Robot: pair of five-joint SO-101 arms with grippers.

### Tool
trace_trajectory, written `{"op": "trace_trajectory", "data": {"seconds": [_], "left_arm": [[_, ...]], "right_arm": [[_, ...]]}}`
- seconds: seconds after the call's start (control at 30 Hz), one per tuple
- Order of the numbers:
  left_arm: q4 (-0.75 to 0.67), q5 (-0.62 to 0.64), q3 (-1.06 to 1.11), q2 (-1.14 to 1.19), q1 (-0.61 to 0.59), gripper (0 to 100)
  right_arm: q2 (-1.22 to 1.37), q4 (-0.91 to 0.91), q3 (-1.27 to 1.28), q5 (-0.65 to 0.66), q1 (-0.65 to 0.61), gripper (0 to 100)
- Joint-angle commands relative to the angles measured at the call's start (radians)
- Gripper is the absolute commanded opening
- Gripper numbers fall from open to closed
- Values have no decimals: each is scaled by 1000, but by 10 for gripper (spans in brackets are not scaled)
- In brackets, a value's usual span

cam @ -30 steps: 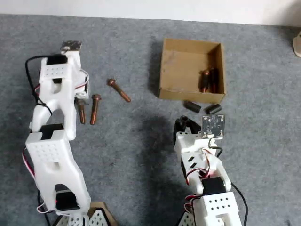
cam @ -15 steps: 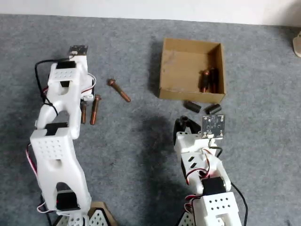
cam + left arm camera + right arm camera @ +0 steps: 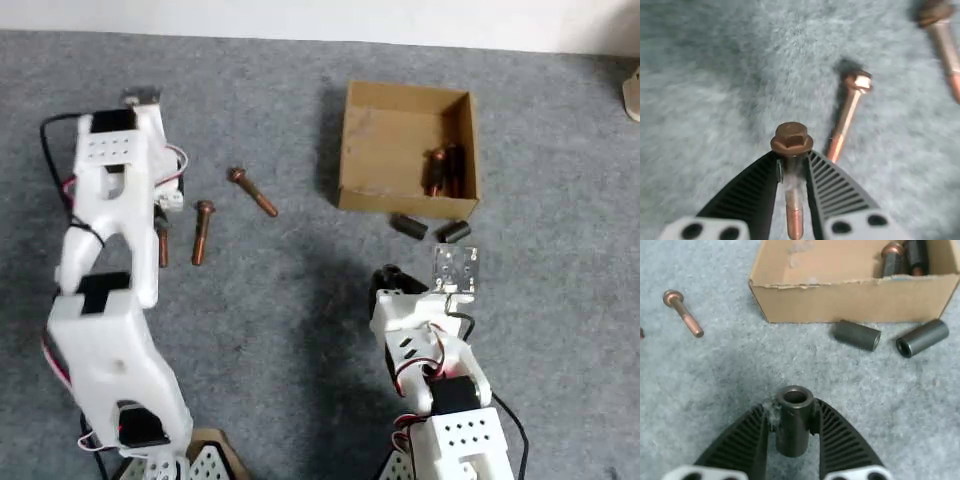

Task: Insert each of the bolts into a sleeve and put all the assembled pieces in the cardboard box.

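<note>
My left gripper (image 3: 792, 157) is shut on a copper bolt (image 3: 791, 142), gripping the shank just below the hex head. In the high view this bolt (image 3: 162, 245) lies by the left arm, with a second bolt (image 3: 202, 232) right beside it and a third bolt (image 3: 252, 192) farther toward the box. My right gripper (image 3: 794, 407) is shut on a dark sleeve (image 3: 794, 422) with its bore facing the camera, in front of the cardboard box (image 3: 790, 295). Two loose sleeves (image 3: 857, 335) (image 3: 922, 337) lie at the box's front wall. Assembled pieces (image 3: 445, 170) rest inside the box.
Grey carpet covers the table. The box (image 3: 350, 150) sits at the back centre-right. Open carpet lies between the two arms. A pale object (image 3: 632, 95) pokes in at the right edge.
The left arm swung right, then back left, and the bolt it holds shifted slightly left with it. The right gripper drew back a little from the box with its sleeve.
</note>
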Motion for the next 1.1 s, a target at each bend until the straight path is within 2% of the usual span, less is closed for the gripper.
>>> {"op": "trace_trajectory", "data": {"seconds": [0.0, 0.23, 0.37, 0.63, 0.73, 0.97, 1.07], "left_arm": [[26, -5, 56, -257, 10, 5], [-130, -9, 443, -608, 122, 5], [-239, 23, 608, -754, 160, 5], [-354, 140, 774, -812, 165, 5], [-371, 147, 782, -814, 166, 5], [-387, 130, 780, -816, 229, 5], [-404, 158, 776, -816, 254, 5]], "right_arm": [[-24, 2, -41, -11, 16, 5], [-24, 125, -102, -6, 50, 5], [-24, 130, -143, -2, 101, 5], [-24, 139, -145, 29, 154, 5], [-24, 197, -154, 157, 188, 5], [-24, 197, -157, 219, -41, 5], [-22, 159, -194, 224, -62, 5]]}}
